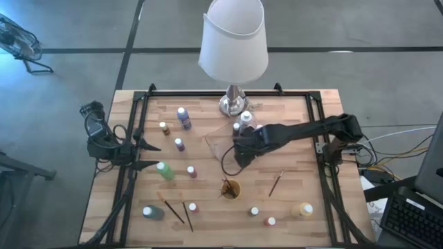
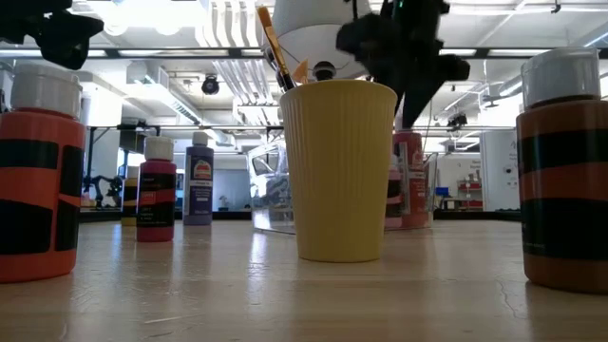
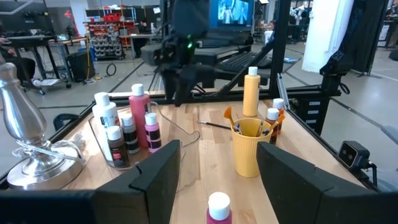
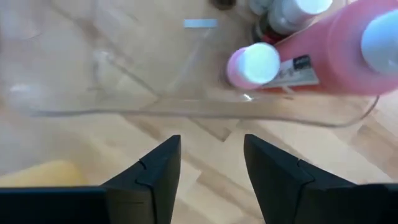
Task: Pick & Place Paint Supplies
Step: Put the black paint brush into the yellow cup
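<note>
The left gripper [image 1: 154, 156] waits at the table's [image 1: 297, 149] left edge, fingers apart and empty. Just beside it stands a green bottle [image 1: 165, 170]; a purple bottle [image 1: 184, 117] and smaller bottles are scattered nearby. Near the front lie two brushes [image 1: 178, 212] beside a grey bottle [image 1: 152, 213]. At the middle, a lamp [image 1: 234, 48] stands at the back, with the clear tray [image 1: 220, 142] before it holding a pink bottle [image 4: 342, 59] and several small ones. The right gripper [image 4: 208, 165] hovers over the tray's near rim, fingers apart, holding nothing. In front stands a cup [image 1: 230, 189] with brushes in it. Rightward lie a brush [image 1: 276, 182] and a yellow bottle [image 1: 302, 209].
</note>
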Motion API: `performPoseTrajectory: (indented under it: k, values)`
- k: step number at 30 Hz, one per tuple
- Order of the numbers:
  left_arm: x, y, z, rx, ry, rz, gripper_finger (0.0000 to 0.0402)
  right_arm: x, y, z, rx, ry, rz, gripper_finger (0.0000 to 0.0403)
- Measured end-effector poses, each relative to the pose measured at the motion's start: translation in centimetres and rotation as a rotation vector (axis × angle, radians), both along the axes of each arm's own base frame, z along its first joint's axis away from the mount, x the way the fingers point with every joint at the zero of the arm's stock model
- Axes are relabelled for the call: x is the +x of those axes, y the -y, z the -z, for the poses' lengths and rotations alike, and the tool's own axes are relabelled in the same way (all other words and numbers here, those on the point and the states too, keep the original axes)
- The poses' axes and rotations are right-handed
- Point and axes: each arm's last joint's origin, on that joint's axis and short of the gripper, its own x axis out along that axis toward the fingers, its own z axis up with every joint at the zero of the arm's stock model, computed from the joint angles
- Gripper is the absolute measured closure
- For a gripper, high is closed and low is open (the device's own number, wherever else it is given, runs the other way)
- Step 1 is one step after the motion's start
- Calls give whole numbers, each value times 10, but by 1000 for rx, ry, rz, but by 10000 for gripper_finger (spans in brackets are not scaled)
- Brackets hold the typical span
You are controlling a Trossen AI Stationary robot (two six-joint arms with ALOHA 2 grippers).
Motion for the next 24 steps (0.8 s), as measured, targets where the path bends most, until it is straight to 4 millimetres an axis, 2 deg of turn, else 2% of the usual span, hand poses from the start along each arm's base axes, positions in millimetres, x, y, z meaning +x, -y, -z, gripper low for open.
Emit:
performPoseTrajectory:
  k: [5, 10, 18, 24]
  values:
    - [0, 0, 0, 0, 0, 0, 183, -10, -18, -16, 7, 46, -11, 245]
    - [0, 0, 0, 0, 0, -1, 183, -24, -35, -24, -2, 39, 19, 261]
    - [0, 0, 0, 0, 0, -1, 183, -44, -63, -24, -5, -25, 97, 282]
    - [0, 0, 0, 0, 0, 0, 183, -54, -80, -17, -58, -22, 134, 289]
